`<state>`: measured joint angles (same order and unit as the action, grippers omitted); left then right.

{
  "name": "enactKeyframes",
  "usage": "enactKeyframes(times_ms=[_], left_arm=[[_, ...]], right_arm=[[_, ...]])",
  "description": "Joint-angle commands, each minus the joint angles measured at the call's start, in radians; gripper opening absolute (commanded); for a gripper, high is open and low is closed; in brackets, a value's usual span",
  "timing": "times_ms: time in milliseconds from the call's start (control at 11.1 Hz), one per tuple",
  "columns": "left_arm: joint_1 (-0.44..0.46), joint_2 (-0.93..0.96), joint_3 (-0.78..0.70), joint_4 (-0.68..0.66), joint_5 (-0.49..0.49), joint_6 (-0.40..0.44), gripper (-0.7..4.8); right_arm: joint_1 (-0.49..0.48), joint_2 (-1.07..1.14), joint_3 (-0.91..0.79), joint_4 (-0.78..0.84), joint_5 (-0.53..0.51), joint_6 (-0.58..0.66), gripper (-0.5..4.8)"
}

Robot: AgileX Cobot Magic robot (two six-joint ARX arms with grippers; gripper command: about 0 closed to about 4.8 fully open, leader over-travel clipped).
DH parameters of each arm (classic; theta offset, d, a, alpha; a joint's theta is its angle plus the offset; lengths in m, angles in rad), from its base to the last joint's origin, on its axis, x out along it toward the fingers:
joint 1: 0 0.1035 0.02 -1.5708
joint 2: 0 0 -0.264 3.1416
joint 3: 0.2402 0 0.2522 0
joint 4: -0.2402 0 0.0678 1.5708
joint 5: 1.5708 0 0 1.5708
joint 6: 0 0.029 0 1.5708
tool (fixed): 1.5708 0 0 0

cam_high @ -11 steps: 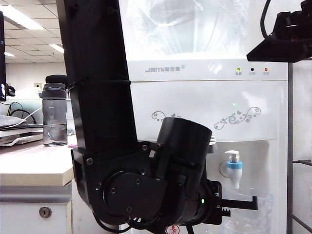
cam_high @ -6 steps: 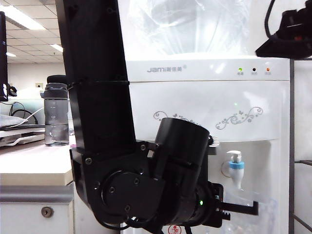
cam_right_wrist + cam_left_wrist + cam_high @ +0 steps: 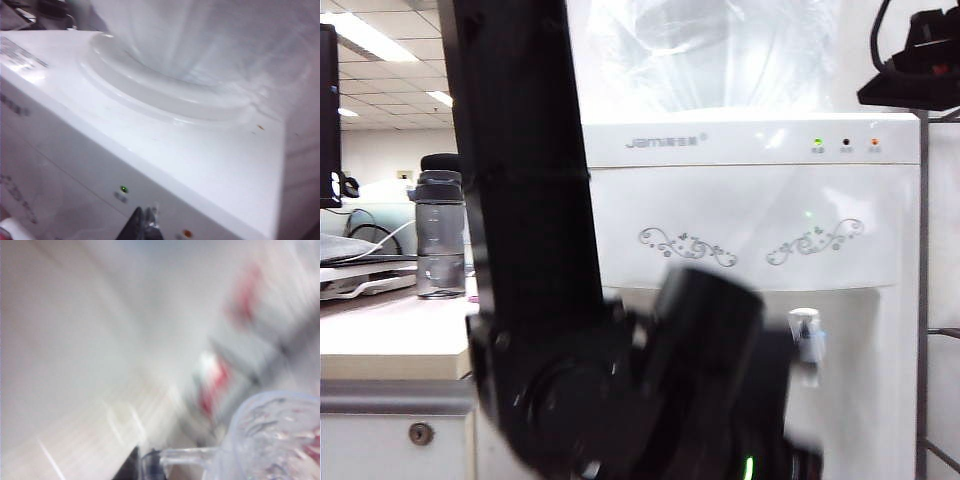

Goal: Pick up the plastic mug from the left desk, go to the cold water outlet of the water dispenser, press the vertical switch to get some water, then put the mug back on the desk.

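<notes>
The plastic mug (image 3: 277,440) shows clear and dimpled in the blurred left wrist view. My left gripper (image 3: 146,466) is shut on the end of its side handle (image 3: 185,456). In the exterior view my left arm (image 3: 620,390) is a big blurred mass in front of the water dispenser (image 3: 750,200), and it hides the gripper and mug there. The cold water outlet (image 3: 808,347), with its blue collar, and the vertical switch (image 3: 803,320) on top of it show just right of the arm. My right gripper (image 3: 146,224) is shut and empty, above the dispenser's front top edge.
The left desk (image 3: 380,345), with its keyhole drawer, is at the left, and a dark grey lidded bottle (image 3: 440,235) stands on it. The clear water bottle (image 3: 200,45) sits on the dispenser's top. Indicator lights (image 3: 845,144) line the front panel. The right arm (image 3: 915,65) hangs at the upper right.
The left arm's wrist has turned and blurred. Its gripper finger and the mug, seen low beside the blue tap before, are gone from the exterior view. The dispenser has drifted slightly right.
</notes>
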<state>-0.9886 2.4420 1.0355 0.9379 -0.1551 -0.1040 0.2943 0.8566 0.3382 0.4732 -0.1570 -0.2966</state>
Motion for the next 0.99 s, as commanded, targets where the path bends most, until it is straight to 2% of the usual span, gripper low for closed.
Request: enactKeyframes(times_ms=[90, 449, 989], left_arm=[[0.006, -0.006, 0.002, 0.013, 0.021, 0.004, -0.05], [0.006, -0.008, 0.002, 0.039, 0.03, 0.005, -0.05], [0.005, -0.012, 0.002, 0.1, 0.16, 0.028, -0.05]], right_arm=[[-0.014, -0.006, 0.004, 0.028, 0.002, 0.009, -0.05], [-0.019, -0.008, 0.004, 0.03, -0.002, 0.009, -0.05], [-0.019, -0.008, 0.004, 0.03, -0.002, 0.009, -0.05]])
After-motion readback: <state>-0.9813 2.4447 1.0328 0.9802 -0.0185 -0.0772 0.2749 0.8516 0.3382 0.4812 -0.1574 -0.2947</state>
